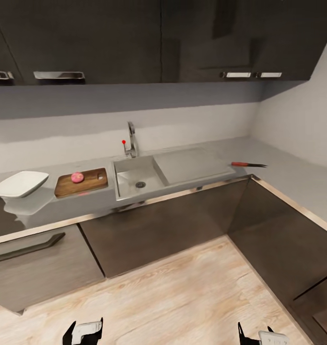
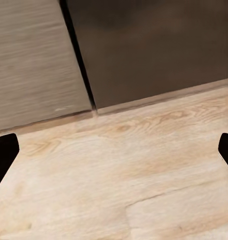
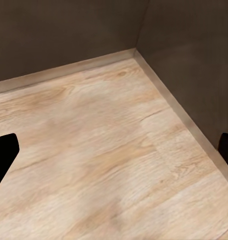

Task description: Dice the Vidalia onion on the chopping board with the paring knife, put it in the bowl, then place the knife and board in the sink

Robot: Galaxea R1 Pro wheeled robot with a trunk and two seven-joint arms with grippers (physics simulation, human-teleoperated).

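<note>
Two grippers of mine hang low over the wood floor, empty: my left gripper (image 2: 114,150) has its jaws spread wide, and so does my right gripper (image 3: 114,155). Along the countertop (image 1: 278,167), left to right: the bowl (image 1: 19,184) at the left end, the chopping board (image 1: 82,182) with the pinkish onion (image 1: 77,177) on it, the sink (image 1: 134,175) with its basin bare, and the paring knife (image 1: 247,164) near the right corner. I judge that fetching the knife comes next; I must roll closer and reach right.
</note>
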